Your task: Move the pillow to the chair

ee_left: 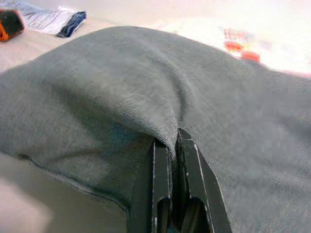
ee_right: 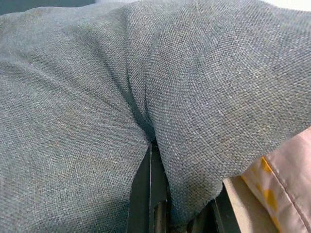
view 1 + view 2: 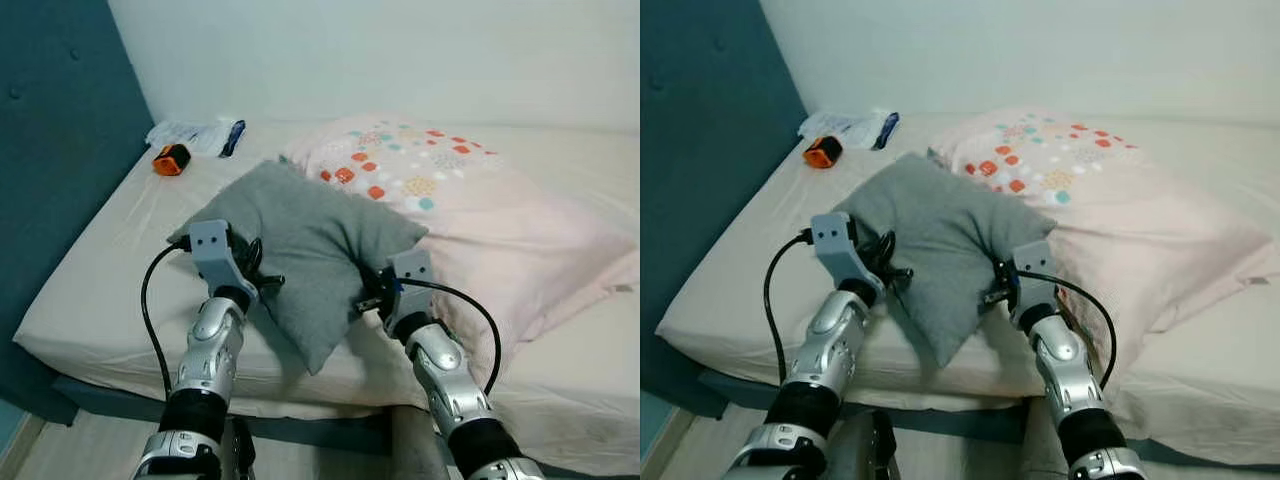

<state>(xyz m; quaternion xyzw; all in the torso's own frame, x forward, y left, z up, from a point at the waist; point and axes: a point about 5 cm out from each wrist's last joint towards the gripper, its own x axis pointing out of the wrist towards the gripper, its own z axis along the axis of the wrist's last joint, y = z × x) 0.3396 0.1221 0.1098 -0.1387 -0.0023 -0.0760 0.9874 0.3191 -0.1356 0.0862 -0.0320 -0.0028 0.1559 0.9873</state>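
Both grippers are clenched on the grey pillow [image 3: 305,250]: the left gripper [image 1: 174,145] and right gripper [image 2: 155,150] each pinch a fold. The pillow is held up over the bed [image 3: 90,290], overlapping a pink pillow [image 3: 480,210]; carrying remains.

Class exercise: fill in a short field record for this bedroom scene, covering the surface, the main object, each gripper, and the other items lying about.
surface: bed with a pale sheet, set against a teal wall
main object: grey pillow, near the bed's front edge, one corner hanging down
left gripper: shut on the grey pillow, pinching a fold on its left side
right gripper: pinching the fabric on its right side
behind: pink pillow with coloured squares
far corner: orange and black object beside a white packet
chair: not visible
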